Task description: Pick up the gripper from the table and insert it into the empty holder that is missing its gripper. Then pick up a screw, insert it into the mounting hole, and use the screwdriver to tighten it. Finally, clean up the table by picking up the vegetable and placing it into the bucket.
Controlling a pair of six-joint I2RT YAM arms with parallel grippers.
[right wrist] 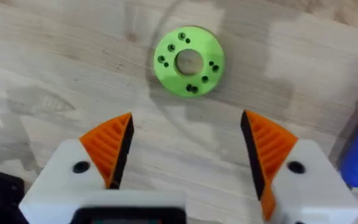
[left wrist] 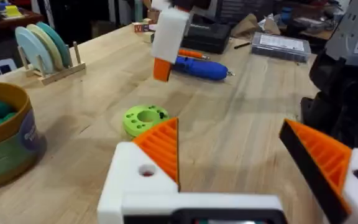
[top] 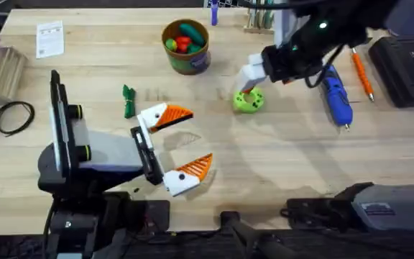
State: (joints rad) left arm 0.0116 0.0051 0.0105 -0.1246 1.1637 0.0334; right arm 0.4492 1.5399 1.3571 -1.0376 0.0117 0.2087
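**Right arm hovers over the green disc, both sets of jaws wide and empty**

Overhead, the right gripper (top: 250,83) hangs above the lime green disc (top: 249,101), its dark arm hiding part of the disc. The right wrist view gives that disc whole, small holes around its bore, bare bench (right wrist: 55,74) between the spread orange pads (right wrist: 112,146).

The left gripper (top: 171,147) rests low, jaws wide, holding nothing. Its wrist view catches a rack of plates (left wrist: 42,46).

The screwdriver (top: 336,97) lies just right of the disc, an orange-handled tool (top: 361,72) beyond. The vegetable (top: 128,101) lies loose on the bench; the bucket (top: 185,45) stands behind, toy food inside.
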